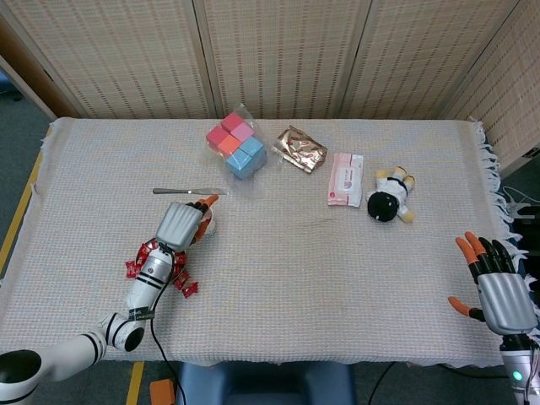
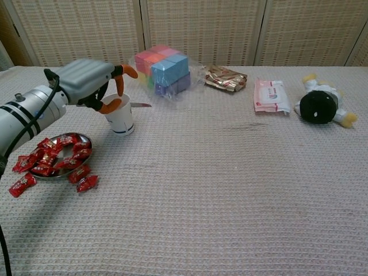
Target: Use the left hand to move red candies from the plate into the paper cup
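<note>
The white paper cup stands upright just right of the metal plate, which holds several red candies. Loose red candies lie on the cloth beside the plate. My left hand hovers over the cup's rim with its orange-tipped fingers spread apart and nothing visible between them. In the head view the left hand covers most of the cup. My right hand stays open at the table's right edge, far from the cup.
A table knife lies just behind the cup. Further back are bagged coloured blocks, a foil packet, a pink wipes pack and a black plush toy.
</note>
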Controlling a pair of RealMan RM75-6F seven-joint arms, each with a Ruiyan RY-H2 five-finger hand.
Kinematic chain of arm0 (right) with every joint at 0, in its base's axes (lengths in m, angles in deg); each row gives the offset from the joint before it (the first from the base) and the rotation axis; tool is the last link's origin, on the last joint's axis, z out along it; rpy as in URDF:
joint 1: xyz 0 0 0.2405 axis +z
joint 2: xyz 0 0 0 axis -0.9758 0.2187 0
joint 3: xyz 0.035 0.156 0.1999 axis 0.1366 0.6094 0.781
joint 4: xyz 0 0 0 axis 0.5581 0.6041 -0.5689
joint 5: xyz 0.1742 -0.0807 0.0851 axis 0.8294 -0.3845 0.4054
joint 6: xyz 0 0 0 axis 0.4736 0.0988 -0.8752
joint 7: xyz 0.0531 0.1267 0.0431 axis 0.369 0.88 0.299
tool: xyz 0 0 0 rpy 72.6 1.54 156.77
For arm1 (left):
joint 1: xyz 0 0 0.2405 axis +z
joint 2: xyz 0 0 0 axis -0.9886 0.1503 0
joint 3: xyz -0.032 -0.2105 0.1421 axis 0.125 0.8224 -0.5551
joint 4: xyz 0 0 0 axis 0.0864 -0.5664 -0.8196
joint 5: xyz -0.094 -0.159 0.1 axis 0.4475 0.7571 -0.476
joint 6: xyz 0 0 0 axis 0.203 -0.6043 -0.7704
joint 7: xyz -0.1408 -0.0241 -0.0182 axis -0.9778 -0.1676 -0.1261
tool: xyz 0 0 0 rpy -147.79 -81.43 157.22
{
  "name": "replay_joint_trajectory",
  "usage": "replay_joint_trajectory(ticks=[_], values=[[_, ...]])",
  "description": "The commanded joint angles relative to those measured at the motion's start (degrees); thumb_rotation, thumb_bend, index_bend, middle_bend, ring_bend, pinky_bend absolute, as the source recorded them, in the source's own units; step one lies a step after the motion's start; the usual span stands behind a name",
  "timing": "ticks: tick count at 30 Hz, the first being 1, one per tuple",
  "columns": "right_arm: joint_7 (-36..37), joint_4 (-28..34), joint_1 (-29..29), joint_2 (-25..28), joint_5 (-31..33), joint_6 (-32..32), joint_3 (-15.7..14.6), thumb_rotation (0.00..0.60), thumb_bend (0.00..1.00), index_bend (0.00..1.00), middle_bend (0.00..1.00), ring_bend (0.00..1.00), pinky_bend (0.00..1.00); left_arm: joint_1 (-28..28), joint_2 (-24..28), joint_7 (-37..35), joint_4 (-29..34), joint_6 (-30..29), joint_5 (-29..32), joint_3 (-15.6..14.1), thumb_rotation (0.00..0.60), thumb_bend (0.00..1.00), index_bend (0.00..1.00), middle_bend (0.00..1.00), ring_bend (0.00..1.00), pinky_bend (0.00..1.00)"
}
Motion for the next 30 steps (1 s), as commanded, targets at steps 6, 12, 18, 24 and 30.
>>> replay_joint_trajectory(ticks=[6, 12, 18, 24, 30], values=[[0.3, 0.1, -0.1, 0.1, -0.5, -0.3, -0.2, 0.6, 0.03, 0.0, 0.0, 0.0, 0.0, 1.7, 3.1, 0.9, 5.6, -3.6, -0.9, -0.9, 0.6, 0.47, 0.16, 0.37, 0.59, 0.95], [0.8, 0.1, -0.2, 0.4, -1.3, -0.6, -0.5, 0.6, 0.03, 0.0, 0.0, 0.0, 0.0, 9.7, 11.5, -0.2, 18.9, -8.4, -2.3, -7.3, 0.6, 0.44, 0.14, 0.34, 0.54, 0.96], [1.3, 0.3, -0.3, 0.6, -2.6, -1.0, -1.0, 0.6, 0.03, 0.0, 0.0, 0.0, 0.0, 15.4, 16.6, 5.1, 23.4, -8.7, -0.7, -13.2, 0.6, 0.41, 0.07, 0.21, 0.25, 0.96], [1.4, 0.5, -0.4, 0.7, -3.3, -1.2, -1.2, 0.6, 0.03, 0.0, 0.0, 0.0, 0.0, 17.5, 16.7, 10.1, 22.5, -6.8, 2.1, -15.0, 0.6, 0.4, 0.03, 0.1, 0.14, 0.97], [1.4, 0.5, -0.4, 0.7, -3.4, -1.3, -1.3, 0.6, 0.03, 0.0, 0.0, 0.0, 0.0, 17.9, 15.6, 11.8, 20.3, -4.5, 3.3, -15.4, 0.6, 0.4, 0.05, 0.09, 0.14, 0.98]])
